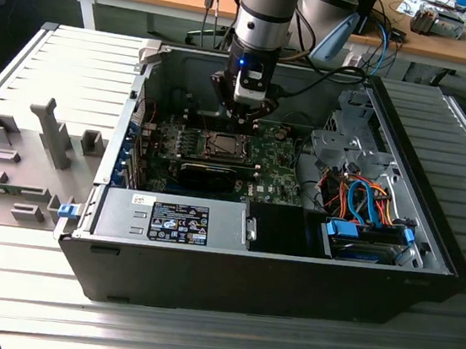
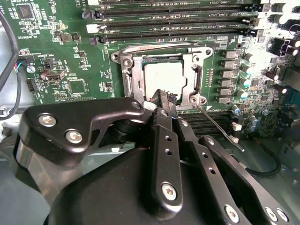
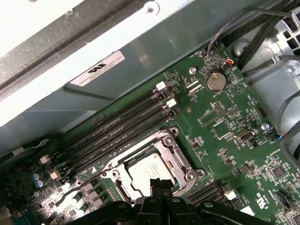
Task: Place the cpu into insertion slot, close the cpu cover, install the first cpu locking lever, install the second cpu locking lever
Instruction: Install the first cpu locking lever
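Second wrist view: cpu (image 2: 163, 80) sits flat in the slot (image 2: 161, 61) on the green board (image 2: 70, 61), and the cover (image 2: 132, 70) lies down over it, chip top showing through its window, so the first two steps look done. One thin lever (image 2: 218, 126) sticks out loose from the socket corner, so my guess is at least that one isn't latched. Gripper (image 2: 161, 101) hangs just above the socket edge, fingers together, holding nothing.
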Robot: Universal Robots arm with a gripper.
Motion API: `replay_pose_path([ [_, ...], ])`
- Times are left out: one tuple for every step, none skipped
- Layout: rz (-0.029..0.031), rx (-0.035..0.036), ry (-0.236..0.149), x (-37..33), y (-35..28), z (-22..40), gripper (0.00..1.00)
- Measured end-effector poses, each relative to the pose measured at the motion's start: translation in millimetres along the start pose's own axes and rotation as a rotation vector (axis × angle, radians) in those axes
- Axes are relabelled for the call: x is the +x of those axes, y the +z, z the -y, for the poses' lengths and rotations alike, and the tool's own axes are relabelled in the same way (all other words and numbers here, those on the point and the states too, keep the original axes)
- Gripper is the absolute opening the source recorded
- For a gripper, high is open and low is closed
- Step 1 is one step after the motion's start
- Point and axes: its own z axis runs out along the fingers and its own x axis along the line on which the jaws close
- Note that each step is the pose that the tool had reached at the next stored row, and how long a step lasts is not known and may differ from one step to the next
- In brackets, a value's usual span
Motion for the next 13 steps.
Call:
replay_pose_path([
  [0.0001, 0.0001, -0.002, 0.0, 0.0, 0.0, 0.11],
  [0.0001, 0.0002, -0.004, 0.0, 0.0, 0.0, 0.11],
  [0.0002, 0.0002, -0.005, 0.0, 0.0, 0.0, 0.11],
  [0.0003, 0.0003, -0.008, 0.0, 0.0, 0.0, 0.11],
  [0.0003, 0.0003, -0.009, 0.0, 0.0, 0.0, 0.11],
  [0.0004, 0.0004, -0.011, 0.0, 0.0, 0.0, 0.11],
  [0.0005, 0.0005, -0.013, 0.0, 0.0, 0.0, 0.11],
  [0.0005, 0.0006, -0.016, 0.0, 0.0, 0.0, 0.11],
  [0.0007, 0.0007, -0.018, 0.0, 0.0, 0.0, 0.11],
  [0.0007, 0.0007, -0.020, 0.0, 0.0, 0.0, 0.11],
  [0.0008, 0.0008, -0.021, 0.0, 0.0, 0.0, 0.11],
  [0.0008, 0.0008, -0.023, 0.0, 0.0, 0.0, 0.11],
  [0.0009, 0.0009, -0.025, 0.0, 0.0, 0.0, 0.11],
])
